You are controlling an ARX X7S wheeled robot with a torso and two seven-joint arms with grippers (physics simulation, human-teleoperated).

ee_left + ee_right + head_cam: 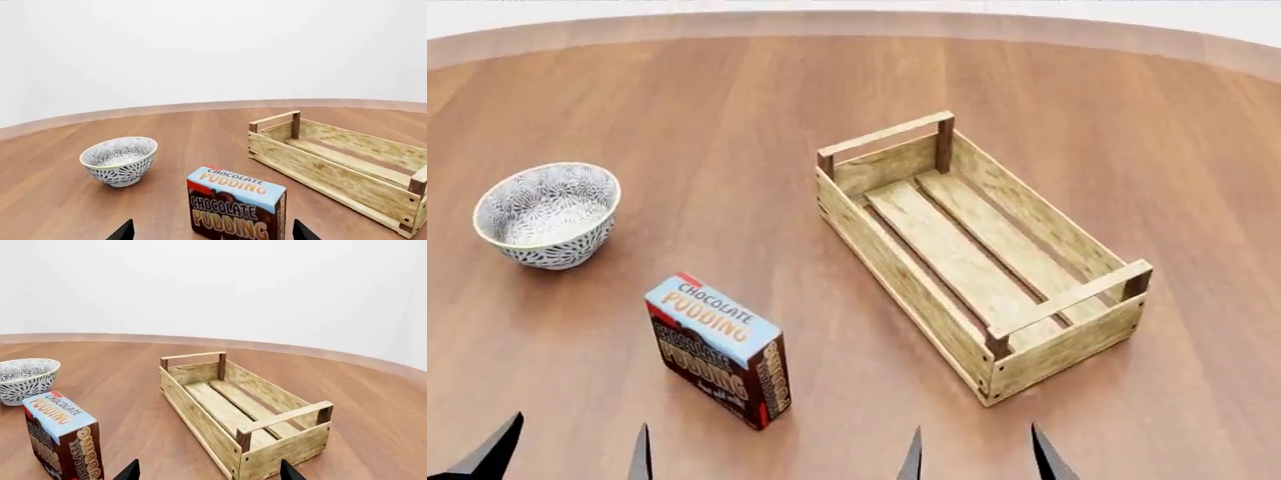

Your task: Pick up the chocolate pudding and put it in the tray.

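Chocolate pudding [717, 348] stands upright on the table [694, 120], beside the tray [901, 262]. Likely light, rigid carton; grip the broad faces. Left gripper [567, 450] and right gripper [977, 455] both spread, empty.

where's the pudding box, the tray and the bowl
chocolate pudding [701, 315], head view, light-blue top face
tray [888, 250], head view, near long side wall
bowl [554, 250], head view, patterned outer wall
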